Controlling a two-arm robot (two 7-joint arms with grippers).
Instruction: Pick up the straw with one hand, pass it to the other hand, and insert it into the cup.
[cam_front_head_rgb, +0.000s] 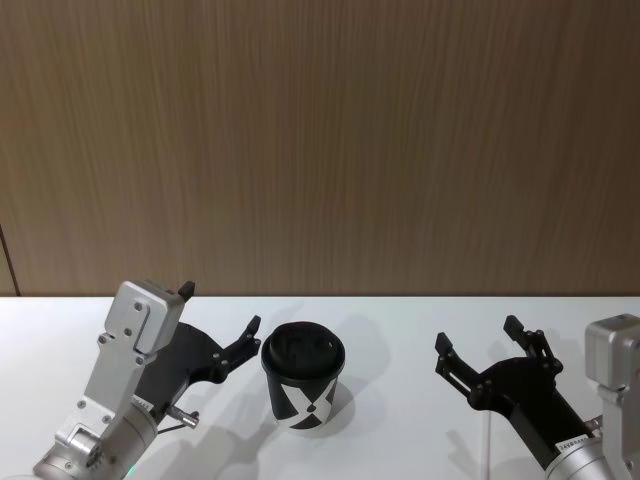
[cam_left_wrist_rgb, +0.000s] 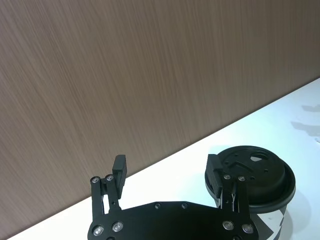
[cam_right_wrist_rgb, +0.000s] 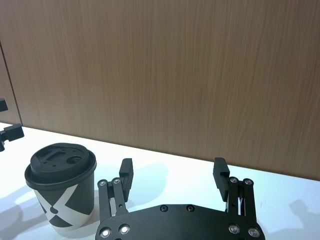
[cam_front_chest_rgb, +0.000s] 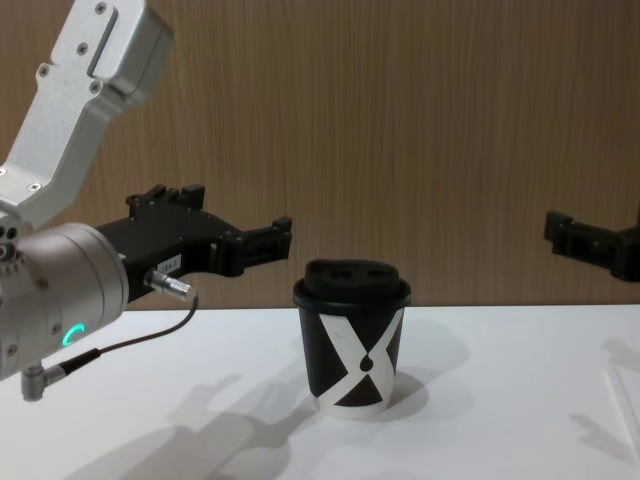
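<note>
The straw (cam_front_head_rgb: 487, 440) is hard to make out: a faint pale line on the white table (cam_front_head_rgb: 400, 320) at the near right, under the right gripper (cam_front_head_rgb: 478, 337); its far end is hidden by that gripper and its near end is cut off at the edge of the head view, so its full length cannot be told; what shows lies flat, with its long axis running near to far; nothing grips it.

The right gripper hovers above the table right of the cup (cam_front_head_rgb: 303, 385), fingers spread wide and empty; in the chest view it is cut off at the right edge, with one finger showing.

The left gripper (cam_front_head_rgb: 220, 307) reaches in from the near left, also spread wide and holding nothing; its right fingertip is just beside the cup's domed lid, and the chest view shows it above and left of the lid, apart.

The cup stands upright at the table's middle, between the two grippers, lid on; a wooden wall (cam_front_head_rgb: 320, 130) rises behind.
</note>
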